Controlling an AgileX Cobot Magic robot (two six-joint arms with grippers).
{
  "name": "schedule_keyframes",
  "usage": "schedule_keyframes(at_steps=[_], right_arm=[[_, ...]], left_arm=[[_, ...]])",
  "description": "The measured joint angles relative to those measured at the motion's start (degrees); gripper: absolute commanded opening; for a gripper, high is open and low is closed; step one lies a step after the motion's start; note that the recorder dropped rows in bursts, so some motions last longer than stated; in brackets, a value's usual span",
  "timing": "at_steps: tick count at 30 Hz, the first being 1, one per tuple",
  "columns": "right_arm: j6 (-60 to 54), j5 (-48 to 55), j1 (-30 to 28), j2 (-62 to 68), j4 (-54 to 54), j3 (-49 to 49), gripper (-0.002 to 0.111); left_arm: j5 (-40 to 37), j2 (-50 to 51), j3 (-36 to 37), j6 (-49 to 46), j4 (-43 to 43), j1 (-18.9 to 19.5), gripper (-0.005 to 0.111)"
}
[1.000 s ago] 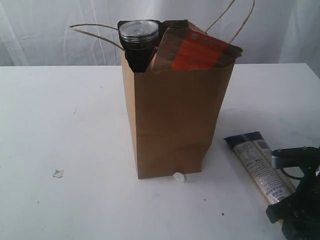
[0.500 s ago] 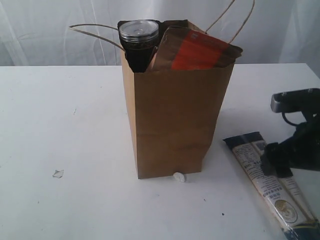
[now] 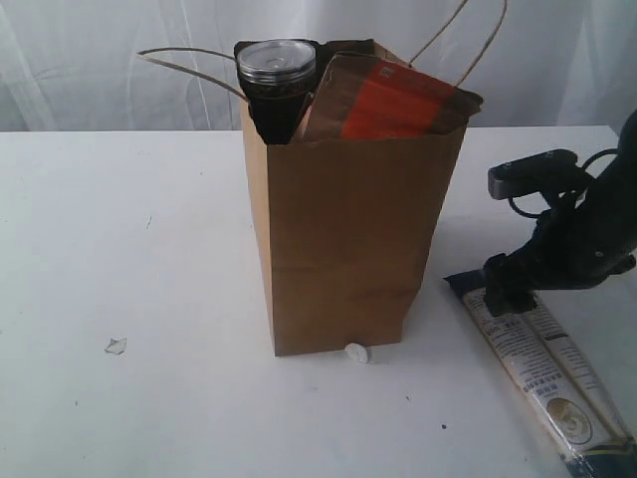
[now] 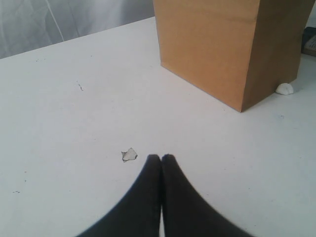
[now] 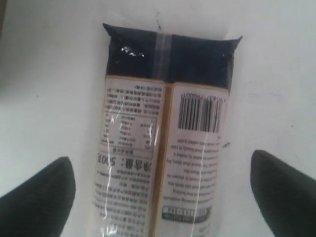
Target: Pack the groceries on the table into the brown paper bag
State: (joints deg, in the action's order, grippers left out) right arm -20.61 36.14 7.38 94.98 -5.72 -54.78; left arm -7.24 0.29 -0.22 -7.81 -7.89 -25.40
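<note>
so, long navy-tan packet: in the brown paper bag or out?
Out: navy-tan packet lies flat on white tabletop beside the brown paper bag.

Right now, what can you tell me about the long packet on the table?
The packet is long and flat, wrapped in glossy film. It is navy at both ends, with tan panels between that carry small print and a barcode. It lies flat on the table, to the right of the bag in the exterior view and clear of it, with one navy end angled toward the bag. The open right fingers stand on either side of it, with table showing between them and the packet.
</note>
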Motion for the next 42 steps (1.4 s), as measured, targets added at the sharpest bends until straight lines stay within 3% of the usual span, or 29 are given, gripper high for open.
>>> schedule_keyframes(at_steps=[5, 29, 32, 37, 39, 42], right_arm=[[-2.6, -3.6, 0.1, 4.3, 0.3, -0.8, 0.097], [-3.1, -11.9, 1.6, 13.8, -1.2, -3.1, 0.094], [-2.8, -11.9, 1.6, 14.0, -1.6, -3.3, 0.079], [-0.6, -10.7, 1.8, 14.1, -1.7, -3.4, 0.021], [1.3, -10.1, 1.8, 14.1, -1.6, -3.5, 0.004], [3.0, -9.2, 1.8, 13.9, -1.1, -3.5, 0.0]], left_arm=[[0.0, 0.0, 0.0, 0.0, 0.0, 0.0, 0.0], [0.0, 0.0, 0.0, 0.0, 0.0, 0.0, 0.0], [0.0, 0.0, 0.0, 0.0, 0.0, 0.0, 0.0], [0.0, 0.0, 0.0, 0.0, 0.0, 0.0, 0.0], [0.0, 0.0, 0.0, 0.0, 0.0, 0.0, 0.0], [0.0, 0.0, 0.0, 0.0, 0.0, 0.0, 0.0]])
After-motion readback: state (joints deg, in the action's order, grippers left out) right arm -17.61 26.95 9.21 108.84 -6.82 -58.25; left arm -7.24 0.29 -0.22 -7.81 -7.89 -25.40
